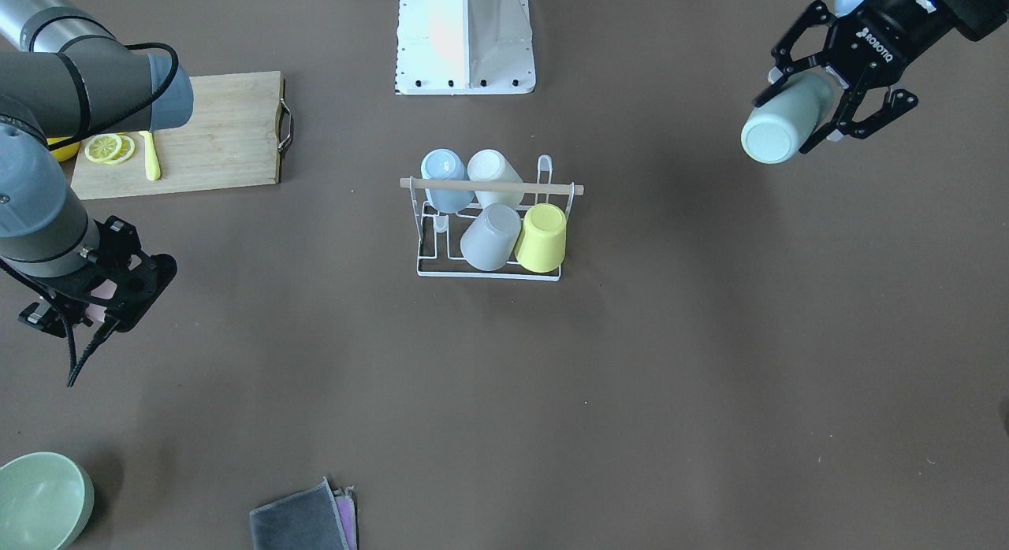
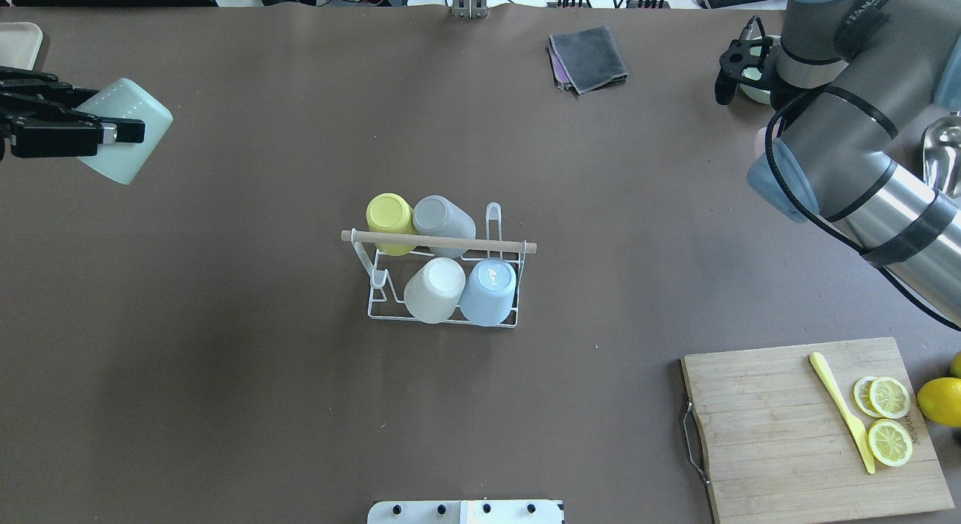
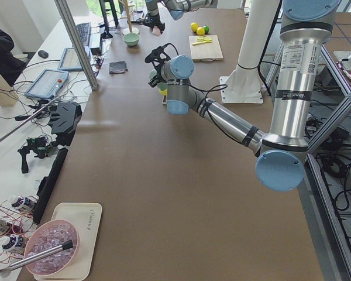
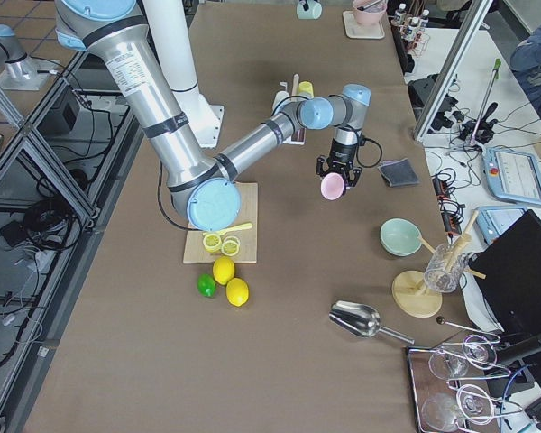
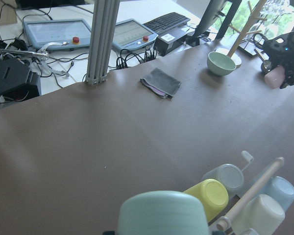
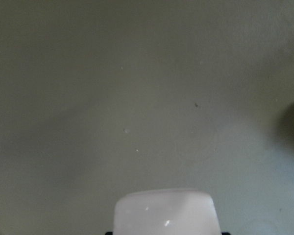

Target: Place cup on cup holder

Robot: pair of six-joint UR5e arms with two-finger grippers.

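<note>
The cup holder (image 1: 489,275) is a white wire rack with a wooden rod handle (image 1: 493,186), mid-table; it also shows in the overhead view (image 2: 443,325). Several cups sit upside down on it: blue (image 1: 441,168), white (image 1: 493,172), grey (image 1: 490,236) and yellow (image 1: 542,236). My left gripper (image 1: 804,109) is shut on a pale green cup (image 2: 124,134), held in the air far to the rack's side; the cup fills the bottom of the left wrist view (image 5: 161,213). My right gripper (image 1: 102,306) is shut on a pale pink cup (image 4: 332,186), seen in the right wrist view (image 6: 164,213).
A wooden cutting board (image 2: 781,434) holds lemon slices (image 2: 890,398) and a yellow knife (image 2: 841,410). A green bowl (image 1: 39,499) and a folded grey cloth (image 1: 303,522) lie at the edge opposite the robot base. The robot base (image 1: 465,38) stands behind the rack.
</note>
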